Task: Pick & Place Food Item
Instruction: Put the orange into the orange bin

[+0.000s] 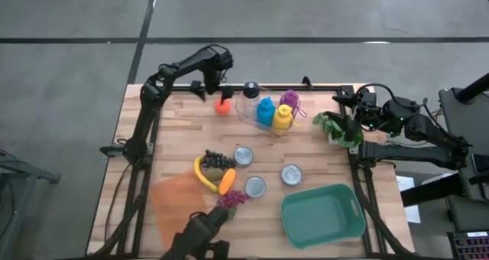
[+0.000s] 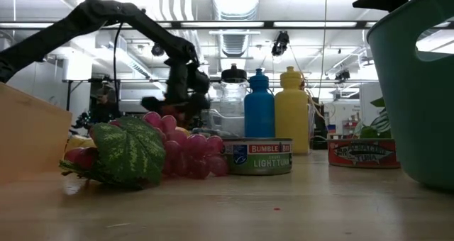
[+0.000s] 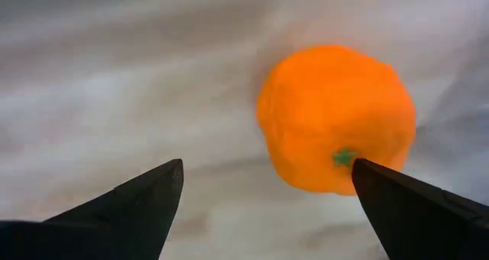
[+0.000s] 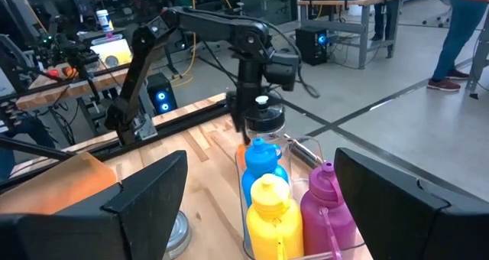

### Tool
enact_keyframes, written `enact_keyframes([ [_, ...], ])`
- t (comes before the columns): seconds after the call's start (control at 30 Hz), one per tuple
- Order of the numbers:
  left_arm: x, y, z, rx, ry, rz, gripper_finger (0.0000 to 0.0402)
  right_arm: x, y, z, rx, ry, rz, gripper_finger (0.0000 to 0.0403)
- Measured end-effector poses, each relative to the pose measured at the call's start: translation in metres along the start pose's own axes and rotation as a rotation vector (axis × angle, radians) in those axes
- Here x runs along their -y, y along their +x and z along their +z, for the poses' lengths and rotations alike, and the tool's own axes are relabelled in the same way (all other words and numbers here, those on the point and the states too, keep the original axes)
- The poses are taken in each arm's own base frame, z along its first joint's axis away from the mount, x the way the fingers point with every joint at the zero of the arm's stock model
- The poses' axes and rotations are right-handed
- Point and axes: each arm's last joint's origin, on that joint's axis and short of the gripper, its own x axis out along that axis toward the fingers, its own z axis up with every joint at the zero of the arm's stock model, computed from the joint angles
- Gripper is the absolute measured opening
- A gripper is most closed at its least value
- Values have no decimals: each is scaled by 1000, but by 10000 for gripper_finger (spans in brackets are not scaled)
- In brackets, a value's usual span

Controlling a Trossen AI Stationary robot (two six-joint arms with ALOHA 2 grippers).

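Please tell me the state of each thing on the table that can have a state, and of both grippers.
left gripper: open, above the orange, not holding.
right gripper: open, empty, at the table's right edge.
orange: on the table, free.
clear bottle: upright, black cap on.
blue bottle: upright, capped.
yellow bottle: upright, capped.
three tins: upright, closed.
green bin: upright; nothing shows in it.

Only readable text is in the low view: the short round metal tin with the green-and-red label, center frame, says "BUMBLE BEE" and "LIGHT TUNA". The red-labelled flat tin at right has lettering too blurry to read.
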Motion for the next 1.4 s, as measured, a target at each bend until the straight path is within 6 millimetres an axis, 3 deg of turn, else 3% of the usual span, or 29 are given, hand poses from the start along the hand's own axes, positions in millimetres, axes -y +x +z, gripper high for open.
enact_keyframes([
  [0.13, -14, -1, -9, -121, -37, 97, 382, 0, 0, 0, 0, 0, 0, 329],
  [0.27, -17, -14, -19, -102, -48, 69, 382, 0, 0, 0, 0, 0, 0, 329],
  [0.53, -9, -61, -48, 128, -18, 31, 382, 0, 0, 0, 0, 0, 0, 329],
  [0.7, 10, -68, -56, 254, 49, -14, 382, 0, 0, 0, 0, 0, 0, 329],
  [0.9, 23, -51, -57, 279, 49, 49, 382, 0, 0, 0, 0, 0, 0, 329],
  [1.2, 14, -3, -48, 205, -5, 23, 382, 0, 0, 0, 0, 0, 0, 329],
  [1.4, 11, 10, -41, 208, 6, -36, 382, 0, 0, 0, 0, 0, 0, 329],
])
